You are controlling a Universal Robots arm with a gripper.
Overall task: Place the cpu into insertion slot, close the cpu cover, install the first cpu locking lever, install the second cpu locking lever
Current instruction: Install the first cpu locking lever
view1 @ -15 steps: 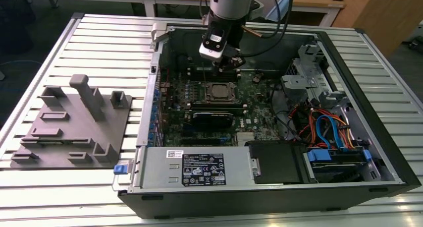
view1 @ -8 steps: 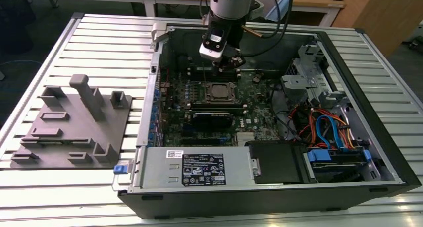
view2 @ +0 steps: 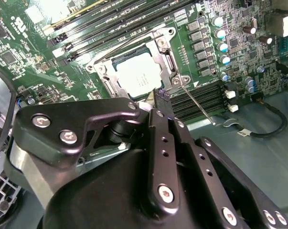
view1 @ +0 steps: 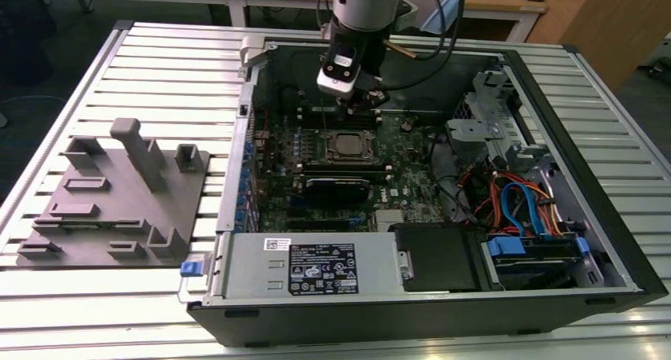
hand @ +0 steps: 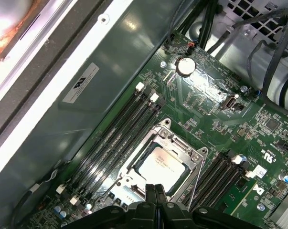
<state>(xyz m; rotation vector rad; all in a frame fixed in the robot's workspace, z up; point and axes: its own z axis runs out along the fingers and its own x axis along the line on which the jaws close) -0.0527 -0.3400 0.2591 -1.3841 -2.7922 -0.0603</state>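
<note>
The cpu (view1: pixel 350 145) lies flat in the insertion slot (view1: pixel 350 159) on the green motherboard, its silver top showing in both wrist views (view2: pixel 139 76) (hand: pixel 161 167). The cpu cover (view2: pixel 168 56) (hand: pixel 183 147) lies down around it as a metal frame. A thin locking lever (view2: pixel 197 104) (hand: pixel 107 191) sticks out from one socket corner, unlatched. My gripper (view1: pixel 362 108) (view2: pixel 158 99) (hand: pixel 155 189) hovers just above the socket's far edge, close to that lever's base. Its fingers are shut together with nothing between them.
Long black memory slots (hand: pixel 117 138) flank the socket. The open computer case (view1: pixel 587 179) holds a power supply (view1: pixel 309 270), a drive cage (view1: pixel 493 128) and coloured cables (view1: pixel 519 203). A grey fixture block (view1: pixel 115 195) sits at the exterior view's left.
</note>
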